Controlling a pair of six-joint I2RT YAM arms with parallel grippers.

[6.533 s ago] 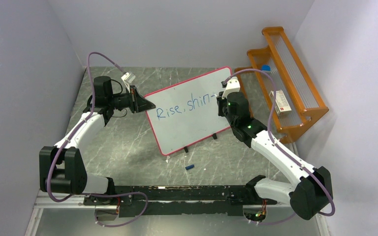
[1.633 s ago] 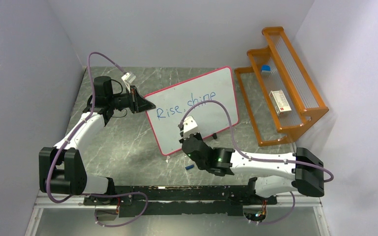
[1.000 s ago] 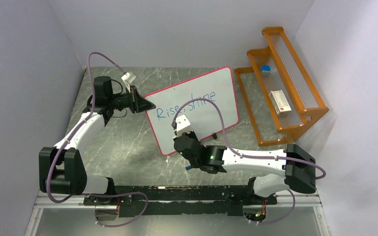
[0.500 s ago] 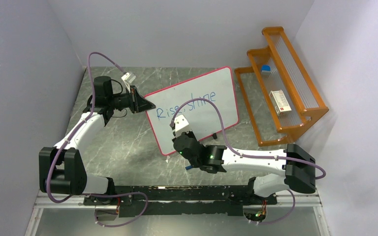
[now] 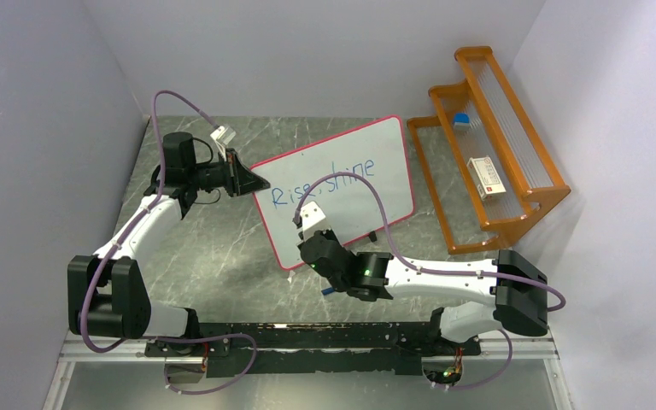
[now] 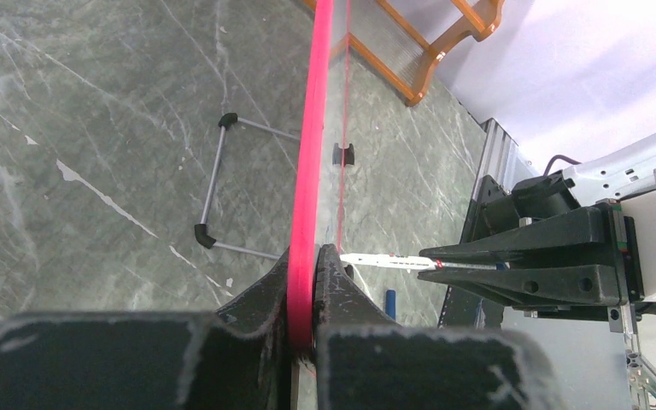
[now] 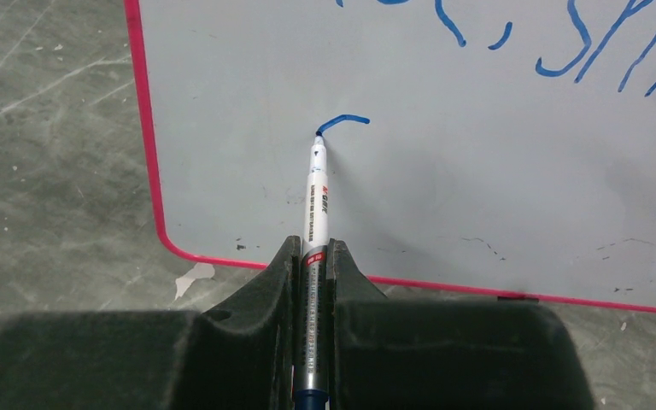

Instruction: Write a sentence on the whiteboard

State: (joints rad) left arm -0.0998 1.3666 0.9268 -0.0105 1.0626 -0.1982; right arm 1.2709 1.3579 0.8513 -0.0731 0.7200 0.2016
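The whiteboard (image 5: pixel 376 162) with a pink-red frame stands tilted mid-table; it also shows in the right wrist view (image 7: pixel 444 171). Blue text (image 5: pixel 325 181) reads "Rise, shine" on its top line. My left gripper (image 5: pixel 252 181) is shut on the board's left frame edge (image 6: pixel 307 222). My right gripper (image 5: pixel 303 229) is shut on a white marker (image 7: pixel 316 213), its tip touching the board's lower left, where a short blue curved stroke (image 7: pixel 342 122) starts a second line. The marker also shows in the left wrist view (image 6: pixel 384 260).
An orange rack (image 5: pixel 487 162) stands at the right with a white box (image 5: pixel 485 177) and a small blue item (image 5: pixel 460 120). A blue marker cap (image 5: pixel 329 291) lies on the table under my right arm. The board's wire stand (image 6: pixel 213 184) shows behind it.
"shine" was finished on the top line. My right gripper swung from the board's upper right down to its lower left and drew a short stroke. The left gripper has not moved.
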